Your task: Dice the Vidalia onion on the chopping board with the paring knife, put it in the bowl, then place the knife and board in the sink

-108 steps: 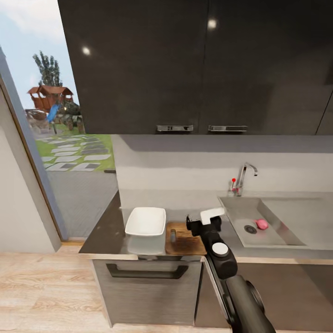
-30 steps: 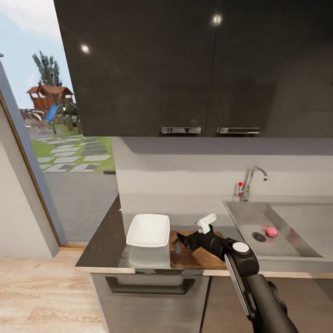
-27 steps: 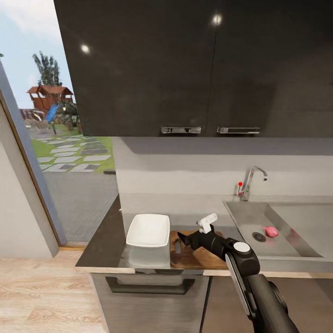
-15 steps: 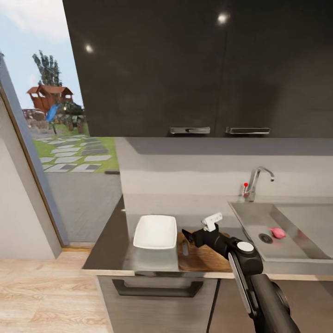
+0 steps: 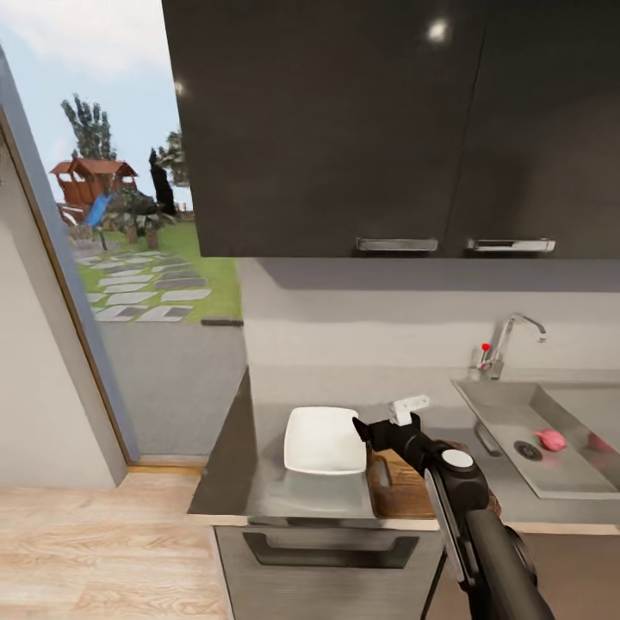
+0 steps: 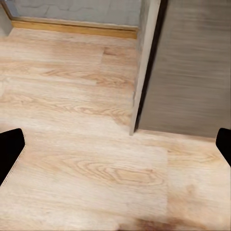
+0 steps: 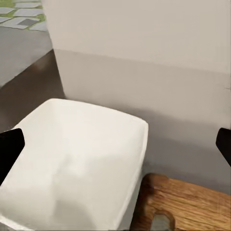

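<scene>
From my head camera I see a kitchen corner: a grey countertop [image 5: 258, 482] crosses the lower half of the frame under dark upper cabinets [image 5: 387, 129], and a window onto a garden fills the left. A white bowl [image 5: 324, 440] sits at lower centre, with the board [image 5: 405, 491] touching its right side and partly hidden by my right arm. The sink [image 5: 508, 413] is at the lower right edge, and the onion [image 5: 551, 440] lies in it, just right of the drain, untouched. My right gripper [image 5: 360, 427] hangs over the bowl's right rim; the right wrist camera shows its two dark fingertips spread wide at the frame edges, holding nothing, with the bowl and a corner of the board between them. My left gripper [image 6: 115, 149] points down at the wooden floor [image 6: 72, 120], fingers likewise spread and empty. I cannot make out the knife. I judge the first step is not yet done: the next move calls for swinging the right arm well over to the sink and closing on the onion.
</scene>
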Robot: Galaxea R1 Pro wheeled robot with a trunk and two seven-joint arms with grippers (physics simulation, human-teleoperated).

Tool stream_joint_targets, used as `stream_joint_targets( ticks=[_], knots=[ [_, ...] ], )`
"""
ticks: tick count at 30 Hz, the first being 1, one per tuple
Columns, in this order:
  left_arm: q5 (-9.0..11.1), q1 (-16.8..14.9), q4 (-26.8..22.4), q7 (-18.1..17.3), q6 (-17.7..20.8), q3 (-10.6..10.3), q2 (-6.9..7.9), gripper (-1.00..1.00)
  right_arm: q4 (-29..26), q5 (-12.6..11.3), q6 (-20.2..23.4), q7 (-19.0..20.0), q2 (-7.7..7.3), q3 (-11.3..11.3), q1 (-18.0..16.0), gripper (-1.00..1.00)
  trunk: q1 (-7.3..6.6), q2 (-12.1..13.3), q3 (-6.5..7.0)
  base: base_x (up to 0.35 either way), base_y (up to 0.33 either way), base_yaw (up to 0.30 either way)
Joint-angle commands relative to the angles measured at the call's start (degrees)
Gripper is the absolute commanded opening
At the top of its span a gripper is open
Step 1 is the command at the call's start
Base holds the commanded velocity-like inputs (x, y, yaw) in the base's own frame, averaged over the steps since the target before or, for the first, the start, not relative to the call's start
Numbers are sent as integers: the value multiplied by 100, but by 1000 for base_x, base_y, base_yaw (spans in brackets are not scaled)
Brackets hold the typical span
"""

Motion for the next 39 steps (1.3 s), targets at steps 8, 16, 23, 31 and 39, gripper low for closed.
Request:
stream_joint_targets(
  ticks=[8,16,23,31,39],
  knots=[
    [42,2,0,-4,-11,-9,2,100,4,65,21,-187,84,-6,-2,100,3,-3,0,66,246,0],
    [40,2,0,-4,-11,-9,-1,100,57,60,-5,-834,88,-13,-1,100,3,-3,0,7,37,0],
    [41,2,0,-4,-11,-9,0,100,63,61,-14,-1044,79,-22,-2,100,3,-3,0,0,1,0],
    [42,2,22,-4,-11,-9,-2,100,123,65,-12,-1064,76,-183,-2,100,3,-3,0,0,0,0],
    [40,2,43,-4,-11,-9,-3,100,331,65,-13,-1066,87,-466,-2,100,3,-3,0,0,0,0]
  ],
)
